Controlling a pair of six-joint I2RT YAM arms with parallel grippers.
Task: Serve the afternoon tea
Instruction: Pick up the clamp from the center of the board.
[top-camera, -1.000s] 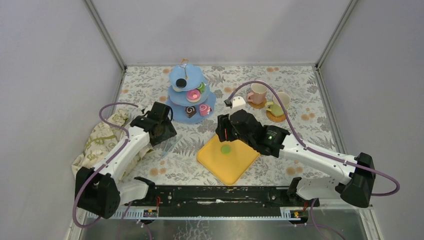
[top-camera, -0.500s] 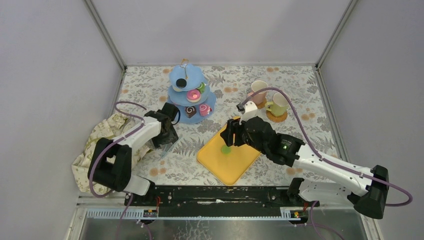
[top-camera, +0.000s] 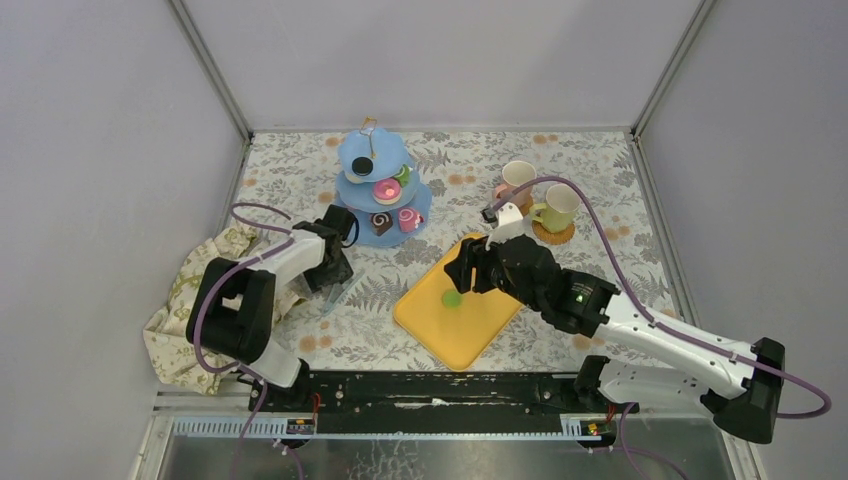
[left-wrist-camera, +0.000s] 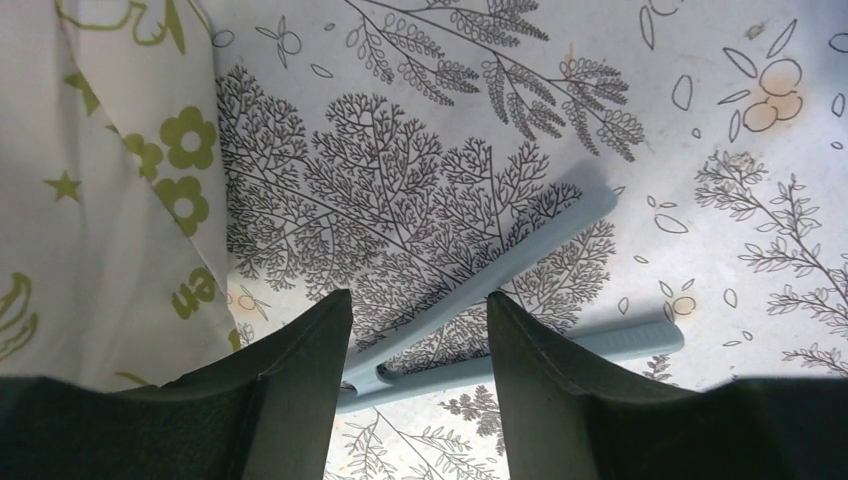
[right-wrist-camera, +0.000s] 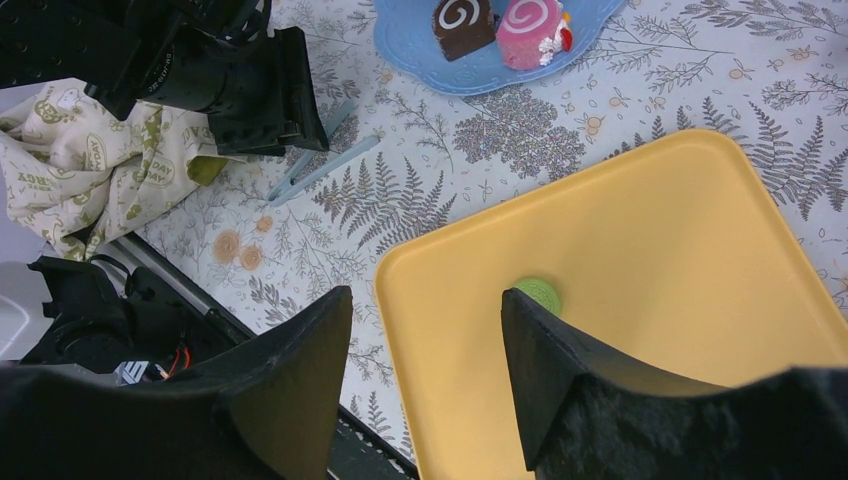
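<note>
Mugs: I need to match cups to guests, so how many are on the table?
2. The pink mug stands far back on the right. The pale green mug is just beside it, slightly nearer and further right. None seems hidden.

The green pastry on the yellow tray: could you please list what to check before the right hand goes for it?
1. Right hand open and empty: ok.
2. Green pastry lying flat on the yellow tray, nothing on top of it: ok.
3. Pastry centred between the fingers: not ok; in the wrist view it sits beside one fingertip.
4. Left hand away from the tray: ok; it is over the blue tongs.
5. Free room on the stand: cannot tell.
</note>
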